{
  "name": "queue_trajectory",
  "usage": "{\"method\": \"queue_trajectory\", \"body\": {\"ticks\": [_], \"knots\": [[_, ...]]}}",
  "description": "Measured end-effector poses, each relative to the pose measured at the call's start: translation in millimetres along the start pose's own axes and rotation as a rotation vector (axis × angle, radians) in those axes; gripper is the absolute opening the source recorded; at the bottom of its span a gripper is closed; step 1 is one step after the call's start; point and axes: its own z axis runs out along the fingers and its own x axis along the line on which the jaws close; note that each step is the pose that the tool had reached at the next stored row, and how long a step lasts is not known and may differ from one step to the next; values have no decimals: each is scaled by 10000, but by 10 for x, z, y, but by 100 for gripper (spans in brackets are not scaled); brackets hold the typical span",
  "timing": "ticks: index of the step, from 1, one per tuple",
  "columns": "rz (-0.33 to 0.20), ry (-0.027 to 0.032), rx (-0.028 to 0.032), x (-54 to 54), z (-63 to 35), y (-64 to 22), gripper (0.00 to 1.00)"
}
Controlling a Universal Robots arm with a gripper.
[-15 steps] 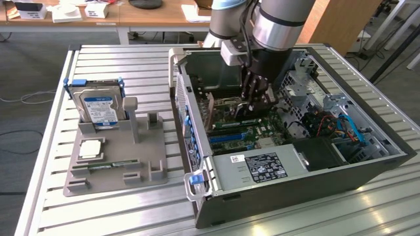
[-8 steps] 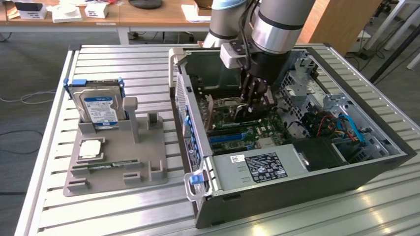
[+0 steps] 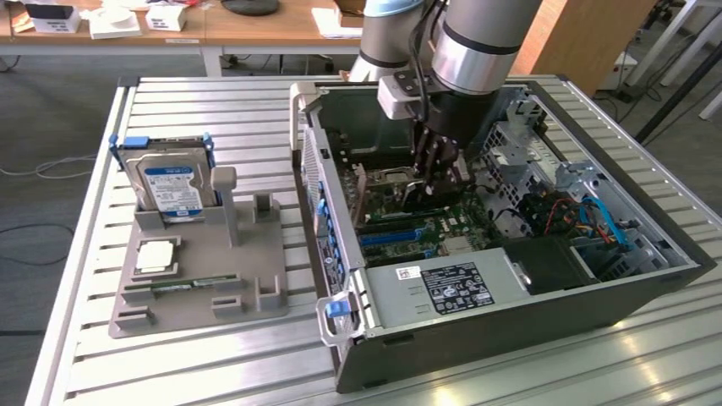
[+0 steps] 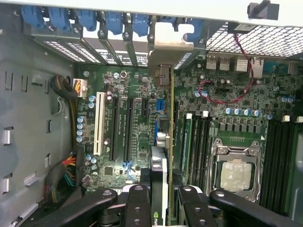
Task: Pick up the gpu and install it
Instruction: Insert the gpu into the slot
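**Holding the gpu (image 4: 171, 118) on edge inside the case (image 3: 508, 330)**

Your hand (image 3: 434, 169) is down inside the open case, near its far end in the exterior view, and its fingers (image 4: 137, 203) are closed on the gpu from both sides. The card stands on its thin edge between them, directly under the wrist, so nothing separates hand and card: it is already carried.

What matters is the line of the card. Its long axis runs straight out from the hand toward the case wall with the blue clips (image 4: 113, 21), and its metal bracket (image 4: 171, 42) sits at that wall. This line is parallel to the long black slots (image 4: 114, 127) on the motherboard (image 4: 142, 90). The card lies between those slots and the processor socket (image 4: 235, 172), well apart from both.

You cannot tell from these views whether its lower edge has entered a slot or hangs just above the board.

On the exterior view's left, the hard drive (image 3: 172, 182) stands in the grey holder (image 3: 186, 313) on the bench (image 3: 181, 110), well clear of the hand.
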Motion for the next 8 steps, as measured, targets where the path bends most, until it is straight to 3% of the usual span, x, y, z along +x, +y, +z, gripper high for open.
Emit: {"method": "queue_trajectory", "body": {"ticks": [8], "knots": [[134, -4, 4, 0, 12, 5, 27]]}}
